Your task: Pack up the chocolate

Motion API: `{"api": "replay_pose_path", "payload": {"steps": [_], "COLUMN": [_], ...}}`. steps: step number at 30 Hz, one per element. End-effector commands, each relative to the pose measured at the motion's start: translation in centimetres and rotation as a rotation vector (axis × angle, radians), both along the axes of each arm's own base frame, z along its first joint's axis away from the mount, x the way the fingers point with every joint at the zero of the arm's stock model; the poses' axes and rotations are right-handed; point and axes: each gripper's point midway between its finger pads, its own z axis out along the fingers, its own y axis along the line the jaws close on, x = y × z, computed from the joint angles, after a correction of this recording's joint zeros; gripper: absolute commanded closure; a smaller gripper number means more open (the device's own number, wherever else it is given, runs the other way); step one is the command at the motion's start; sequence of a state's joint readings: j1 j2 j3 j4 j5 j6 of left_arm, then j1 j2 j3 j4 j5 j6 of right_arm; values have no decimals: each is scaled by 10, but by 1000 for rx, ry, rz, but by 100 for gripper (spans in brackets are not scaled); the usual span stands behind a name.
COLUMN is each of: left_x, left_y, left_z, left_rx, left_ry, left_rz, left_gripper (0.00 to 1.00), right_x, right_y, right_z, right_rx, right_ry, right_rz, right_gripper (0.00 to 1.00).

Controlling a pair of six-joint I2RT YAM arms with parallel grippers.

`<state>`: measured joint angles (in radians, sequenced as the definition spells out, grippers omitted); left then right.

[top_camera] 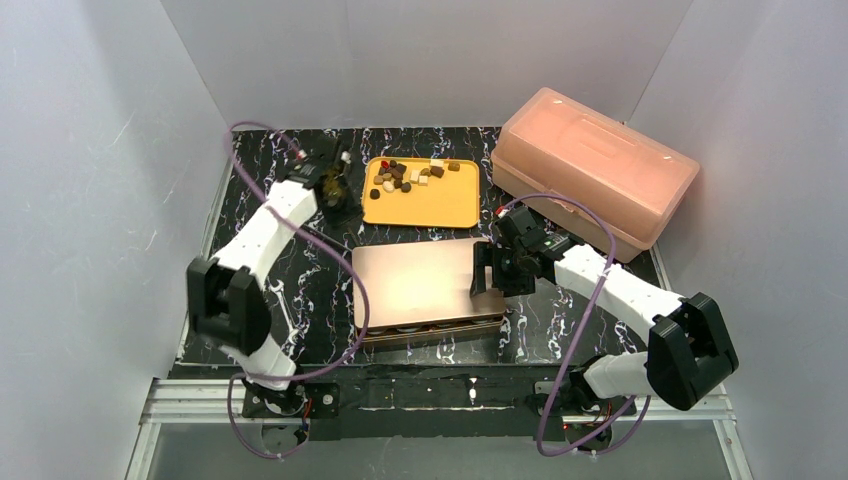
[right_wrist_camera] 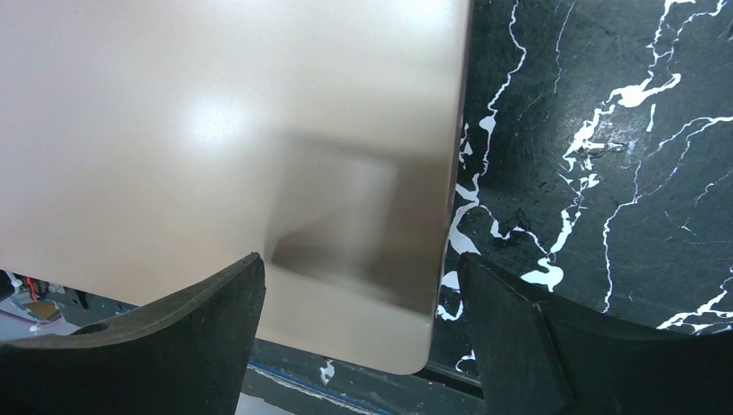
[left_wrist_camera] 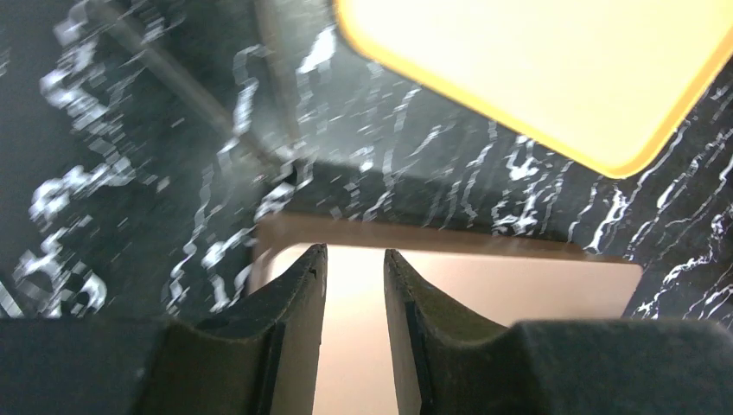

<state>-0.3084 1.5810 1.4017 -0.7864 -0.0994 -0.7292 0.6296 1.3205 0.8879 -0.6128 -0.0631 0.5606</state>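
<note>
- Chocolate point(top_camera: 410, 176): small dark, tan and cream pieces bunched at the far end of the yellow tray point(top_camera: 440, 208), on the far side of the desk point(top_camera: 545, 325). None packed yet.
- Copper box point(top_camera: 440, 330) sits just in front of the tray, with its lid point(top_camera: 420, 280) on. I'd say the lid is the job now.
- Right hand point(top_camera: 488, 270) is spread wide over the lid's right edge, gripping nothing. It should catch the rim squarely and lift level so the contents don't shift.
- Left hand point(top_camera: 336, 188) is by the tray's left edge, fingers a narrow gap apart with nothing between. Keep it off the tray.
- Can't see into the box; the pale shapes under its near lip are unreadable. Left wrist view is blurred. Pink tub point(top_camera: 590, 160) at right is shut, contents unknown.
</note>
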Motion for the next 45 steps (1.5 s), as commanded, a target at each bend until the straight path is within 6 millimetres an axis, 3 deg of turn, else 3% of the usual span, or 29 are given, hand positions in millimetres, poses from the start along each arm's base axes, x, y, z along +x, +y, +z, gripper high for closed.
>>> {"api": "replay_pose_path", "payload": {"steps": [1,6,10,18,23,31,39,45], "left_x": [26,36,35,15,8,6,2,0], "left_y": [-51,-95,-115,-136,-139,-142,-145,-149], "left_z": [-13,-41,-57,-73,-78,-80,-83,-84], "left_rx": [9,12,2,-15,-20,-37,-57,-73], "left_ry": [35,92,132,197,218,232,251,265], "left_rz": [-181,-278,-325,-392,-410,-421,-436,-458], "left_gripper": [70,70,70,70,71,72,72,72], "right_x": [2,4,4,-6,-36,-96,-103,-101], "right_y": [-2,-4,-5,-8,0,35,61,78], "right_z": [11,19,26,50,58,40,14,-1], "right_rx": [-3,-2,-1,4,10,-5,-142,-184], "right_ry": [-39,-62,-82,-131,-136,-139,-239,-271], "right_rz": [4,0,0,15,63,229,434,522], "right_gripper": [11,10,10,9,14,36,52,56]}}
